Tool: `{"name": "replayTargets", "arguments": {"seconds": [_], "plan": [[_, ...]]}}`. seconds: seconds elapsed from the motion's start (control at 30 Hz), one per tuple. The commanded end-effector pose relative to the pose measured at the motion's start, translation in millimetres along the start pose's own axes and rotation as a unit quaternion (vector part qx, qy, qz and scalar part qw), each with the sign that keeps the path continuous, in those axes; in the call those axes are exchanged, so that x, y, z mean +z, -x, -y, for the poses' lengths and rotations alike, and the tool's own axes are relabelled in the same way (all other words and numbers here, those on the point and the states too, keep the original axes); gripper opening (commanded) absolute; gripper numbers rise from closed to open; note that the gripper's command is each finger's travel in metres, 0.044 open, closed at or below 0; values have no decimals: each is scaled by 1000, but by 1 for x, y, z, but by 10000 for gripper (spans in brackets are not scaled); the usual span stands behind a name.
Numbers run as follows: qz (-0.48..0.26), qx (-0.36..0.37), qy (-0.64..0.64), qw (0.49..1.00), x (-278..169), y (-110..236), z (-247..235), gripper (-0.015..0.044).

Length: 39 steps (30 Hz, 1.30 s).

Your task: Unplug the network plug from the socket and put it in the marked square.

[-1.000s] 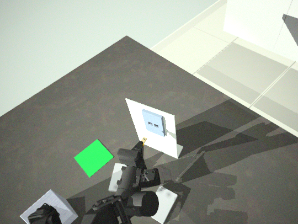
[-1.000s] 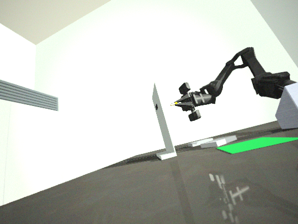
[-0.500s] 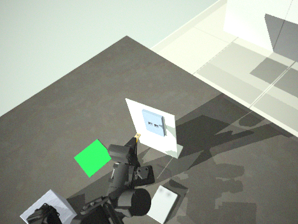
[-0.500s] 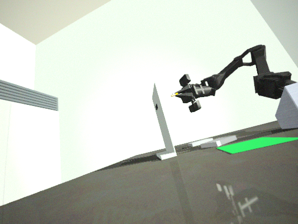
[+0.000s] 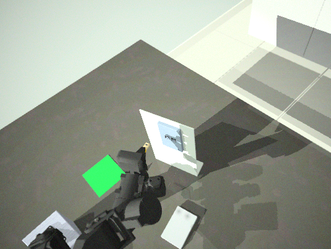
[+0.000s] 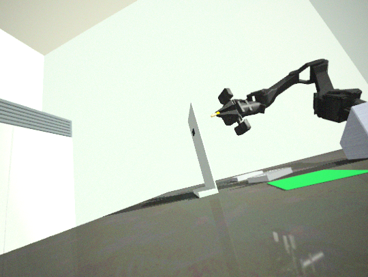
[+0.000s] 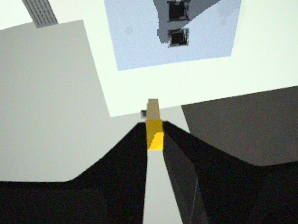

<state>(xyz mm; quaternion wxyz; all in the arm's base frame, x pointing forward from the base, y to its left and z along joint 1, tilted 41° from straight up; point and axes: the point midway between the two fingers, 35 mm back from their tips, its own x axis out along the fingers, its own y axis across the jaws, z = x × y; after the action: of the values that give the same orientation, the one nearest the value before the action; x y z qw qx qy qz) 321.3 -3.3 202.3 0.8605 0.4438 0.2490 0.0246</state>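
Gripping hard, my black parallel-jaw gripper (image 7: 154, 137) was nearly closed on the small yellow-and-tan network plug (image 7: 153, 129), whose tan nose poked out past my fingertips. I held it in the air, well above the dark brown table (image 5: 92, 116) and away from its edges, with a clear gap between the plug and the white upright panel (image 6: 201, 150). Both dark sockets (image 7: 177, 23) in the pale blue faceplate (image 5: 170, 136) looked vacant in my wrist view, so I judged the plug was out. I took it for a light, stiff little piece of plastic, slick on its flat sides and with a thin tab that could snap, so a firm pinch across the body behind the tab seemed the right hold; I could not see the tab itself. Nothing else touched my fingers. The bright green marked square (image 5: 102, 175) lay on the table just beside my wrist, towards the front left corner, and I reckoned carrying the plug down there was next.
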Motion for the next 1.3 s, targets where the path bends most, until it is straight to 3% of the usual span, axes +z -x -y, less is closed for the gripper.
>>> {"name": "replayTargets", "arguments": {"seconds": [0.0,0.63,1.27], "plan": [[-13,-28,-26,999,-12,-12,11,0],[-44,-172,-105,978,-77,-55,59,0],[-24,-308,-114,944,-142,-67,105,0]]}}
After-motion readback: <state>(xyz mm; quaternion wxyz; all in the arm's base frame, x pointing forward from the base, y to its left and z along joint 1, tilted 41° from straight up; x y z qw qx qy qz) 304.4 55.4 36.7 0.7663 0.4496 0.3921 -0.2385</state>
